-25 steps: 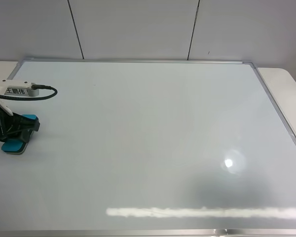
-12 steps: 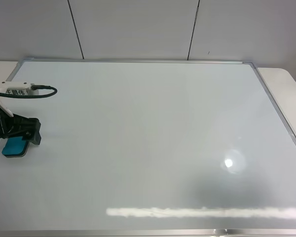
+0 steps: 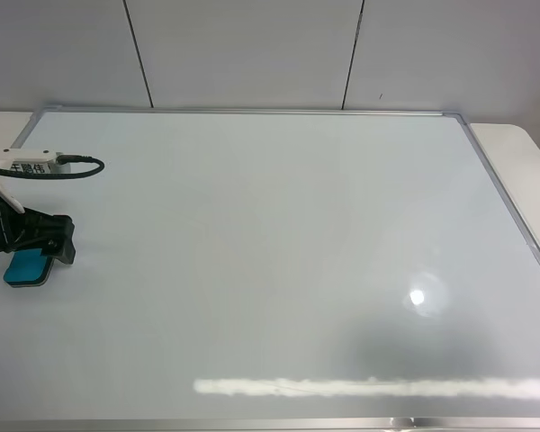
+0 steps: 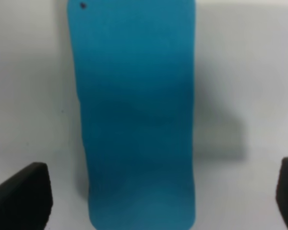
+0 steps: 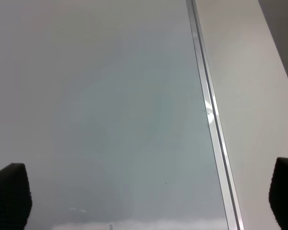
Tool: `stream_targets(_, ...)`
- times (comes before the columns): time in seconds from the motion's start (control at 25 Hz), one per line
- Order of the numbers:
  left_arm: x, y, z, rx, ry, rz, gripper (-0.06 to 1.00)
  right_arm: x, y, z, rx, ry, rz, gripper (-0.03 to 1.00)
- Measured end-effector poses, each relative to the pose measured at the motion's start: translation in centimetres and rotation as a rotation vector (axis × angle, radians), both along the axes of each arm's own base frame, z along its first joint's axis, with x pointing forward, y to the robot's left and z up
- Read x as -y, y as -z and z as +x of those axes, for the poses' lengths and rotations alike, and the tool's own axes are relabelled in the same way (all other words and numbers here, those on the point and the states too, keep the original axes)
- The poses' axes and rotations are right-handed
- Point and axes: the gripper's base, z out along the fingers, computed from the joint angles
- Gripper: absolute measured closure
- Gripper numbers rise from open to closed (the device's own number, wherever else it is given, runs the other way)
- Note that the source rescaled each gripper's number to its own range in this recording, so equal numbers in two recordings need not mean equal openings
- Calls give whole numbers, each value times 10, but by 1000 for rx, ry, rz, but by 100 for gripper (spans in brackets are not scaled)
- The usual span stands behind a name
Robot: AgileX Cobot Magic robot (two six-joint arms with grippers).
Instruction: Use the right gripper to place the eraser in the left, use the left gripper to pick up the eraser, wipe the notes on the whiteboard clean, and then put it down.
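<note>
Where the whiteboard (image 3: 279, 261) meets its left edge, one eraser (image 3: 27, 266) lying flat, long axis near-far, left gripper (image 3: 38, 245) spread astride it, right gripper (image 5: 149, 201) spread wide.

Light: bright, even | glare: whiteboard (image 3: 279, 270) streak, spot | left wrist: blurred

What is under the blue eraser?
The eraser lies flat on the whiteboard, between the open fingers of the left gripper. Bare white board shows all around it. The patch right beneath it is covered, so any marks there are hidden.
</note>
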Motion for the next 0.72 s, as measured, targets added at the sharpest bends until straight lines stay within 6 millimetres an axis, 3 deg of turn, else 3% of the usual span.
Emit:
stream_targets(0.32,0,-10,-3,23,-17,-12,6,0,0,0,0,0,0,-3)
stream_targets(0.48,0,-38,-14,87,-23,-13,6,0,0,0,0,0,0,-3)
stream_targets(0.72,-3,-99,-50,272,-34,-17,6,0,0,0,0,0,0,-3)
